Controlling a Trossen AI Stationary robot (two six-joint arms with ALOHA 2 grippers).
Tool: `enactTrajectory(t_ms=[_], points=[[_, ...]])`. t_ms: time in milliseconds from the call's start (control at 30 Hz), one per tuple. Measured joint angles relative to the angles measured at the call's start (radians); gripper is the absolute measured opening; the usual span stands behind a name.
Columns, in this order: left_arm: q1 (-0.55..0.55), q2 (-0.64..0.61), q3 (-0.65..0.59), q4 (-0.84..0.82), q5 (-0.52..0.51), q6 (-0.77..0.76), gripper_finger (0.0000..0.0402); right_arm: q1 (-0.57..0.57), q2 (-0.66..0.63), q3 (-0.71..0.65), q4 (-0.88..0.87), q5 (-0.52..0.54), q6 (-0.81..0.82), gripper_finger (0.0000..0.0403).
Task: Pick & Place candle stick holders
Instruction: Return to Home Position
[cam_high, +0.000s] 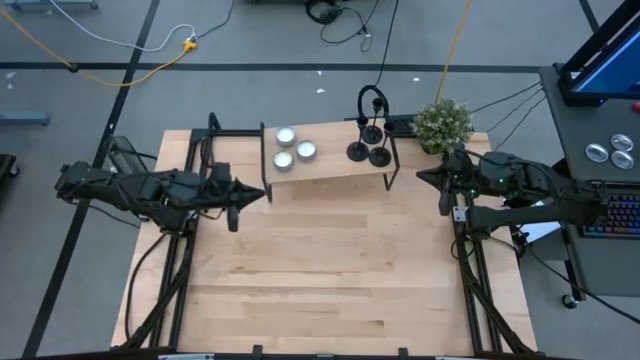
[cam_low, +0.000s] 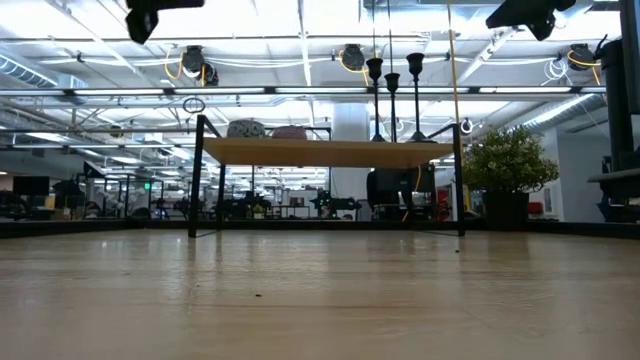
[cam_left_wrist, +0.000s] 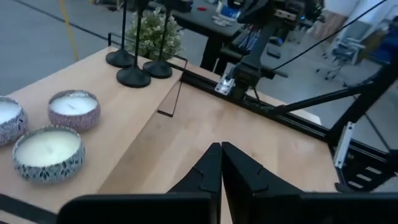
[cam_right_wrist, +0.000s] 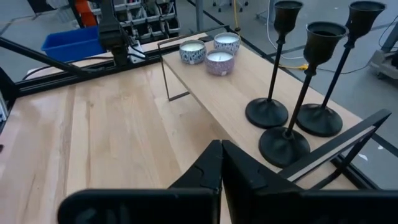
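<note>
The right jaws are being held pressed together, gripping nothing, on the right arm (cam_high: 520, 185) at the desk's (cam_high: 330, 280) 3 o'clock edge in the high view. The left jaws are likewise being held fully closed and empty, on the left arm (cam_high: 140, 188) at the 9 o'clock edge.

Outward from there, the three black candle stick holders (cam_high: 368, 150) are being borne by the wooden shelf (cam_high: 335, 168) at the desk's 12 o'clock edge. They are being carried on its 3 o'clock end, stems upright, bases close together. From the right jaws they are lying toward 10 o'clock, near. From the left jaws they are lying toward 2 o'clock, farther off, so the right arm is judged the nearer.

Three scented candles (cam_high: 295, 150) are being carried on the shelf's 9 o'clock end. No holder is being shown on the bare desk, so placing is judged finished.
</note>
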Motion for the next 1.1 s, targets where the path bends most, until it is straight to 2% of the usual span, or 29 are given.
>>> enactTrajectory(t_ms=[167,433,733,867,967,1100], points=[[-0.038,-0.131,-0.109,0.009,-0.002,0.008,0.0022,0.000,-0.013,-0.022,0.000,0.001,0.000,0.0000],[-0.053,-0.288,-0.231,-0.025,-0.035,0.008,0.0003,0.000,-0.014,-0.041,0.000,0.001,0.040,0.0000],[-0.054,-0.282,-0.237,-0.039,-0.001,-0.056,0.0030,0.000,-0.016,-0.041,0.005,0.001,0.052,0.0000],[-0.045,-0.280,-0.237,0.007,-0.004,-0.095,0.0031,0.000,-0.016,-0.041,0.043,-0.001,0.045,0.0000],[-0.039,-0.296,-0.237,0.050,0.086,-0.021,0.0031,0.000,-0.016,-0.041,0.042,-0.043,0.048,0.0000],[-0.036,-0.349,-0.237,0.100,0.312,0.168,0.0032,0.000,-0.016,-0.041,0.046,-0.181,0.016,0.0000]])
